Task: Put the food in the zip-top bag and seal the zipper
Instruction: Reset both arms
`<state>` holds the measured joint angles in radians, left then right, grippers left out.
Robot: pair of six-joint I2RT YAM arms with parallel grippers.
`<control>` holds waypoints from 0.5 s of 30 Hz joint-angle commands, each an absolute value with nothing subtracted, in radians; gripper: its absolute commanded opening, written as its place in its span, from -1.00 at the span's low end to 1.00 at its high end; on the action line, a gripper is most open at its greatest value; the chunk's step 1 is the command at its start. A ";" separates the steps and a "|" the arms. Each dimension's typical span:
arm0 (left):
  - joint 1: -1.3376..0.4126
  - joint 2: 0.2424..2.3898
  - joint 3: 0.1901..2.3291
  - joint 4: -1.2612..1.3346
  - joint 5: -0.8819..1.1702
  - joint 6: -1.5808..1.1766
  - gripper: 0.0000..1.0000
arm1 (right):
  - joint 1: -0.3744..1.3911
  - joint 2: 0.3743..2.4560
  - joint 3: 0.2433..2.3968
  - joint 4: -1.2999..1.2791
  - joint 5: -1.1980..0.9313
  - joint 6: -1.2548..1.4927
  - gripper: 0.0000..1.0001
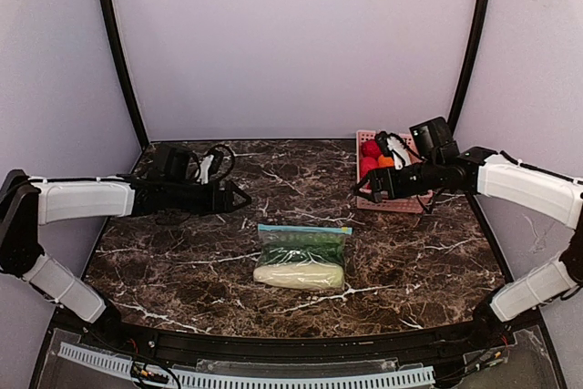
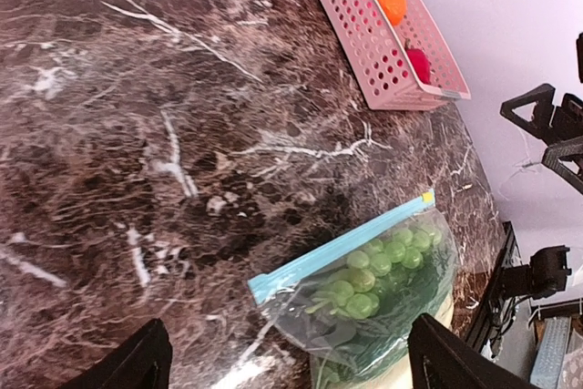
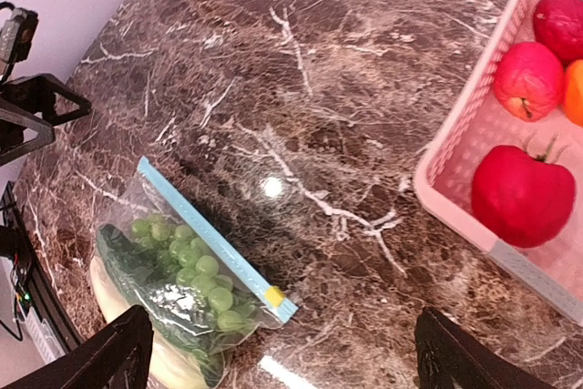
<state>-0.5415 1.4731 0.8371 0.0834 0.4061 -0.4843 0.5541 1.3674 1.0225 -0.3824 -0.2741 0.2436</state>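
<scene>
Centre of surface (image 1: 182, 261), toward the near edge: zip-top bag (image 1: 302, 257), flat, clear, touched by neither arm. Inside, seen through the plastic: pale gourd (image 1: 299, 275) along the near side; bunch of green grapes (image 2: 383, 261) just behind the mouth edge; dark-green leafy matter (image 3: 127, 252) between the two, pepper not told apart from leaf. Zipper (image 1: 303, 229): teal strip along the far edge, straight and flat from end to end, small yellow tab (image 3: 273, 295) at one end; no gap visible, so judged closed, though full engagement not confirmable at this sharpness. Left tool (image 1: 239, 196): far-left of the bag, well apart from it, jaws spread wide, nothing between them. Right tool (image 1: 367, 189): far-right of the bag, just beside pink basket (image 1: 393, 207), jaws likewise spread wide and empty. Basket contents: red and orange toy fruit (image 3: 521, 193), not part of the job. No green produce loose on the surface. Status, as judged: loading done, sealing apparently done; nothing left beyond perhaps a check press along the strip.
</scene>
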 commanded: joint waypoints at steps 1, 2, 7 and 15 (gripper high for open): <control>-0.428 1.352 0.785 -0.069 0.380 -0.432 0.83 | 0.450 1.304 0.960 -0.360 -0.308 0.255 0.97; -0.385 1.337 0.777 -0.091 0.384 -0.426 0.84 | 0.418 1.291 0.946 -0.360 -0.317 0.259 0.97; -0.220 1.221 0.745 -0.185 0.418 -0.387 0.87 | 0.259 1.211 0.868 -0.339 -0.362 0.267 0.97; -0.018 1.029 0.731 -0.325 0.372 -0.280 0.87 | 0.083 1.097 0.801 -0.329 -0.284 0.252 0.97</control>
<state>-0.0521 1.1225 0.7448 -0.2035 0.4110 -0.3660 0.1177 1.1568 0.8307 -0.3611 -0.3382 0.2626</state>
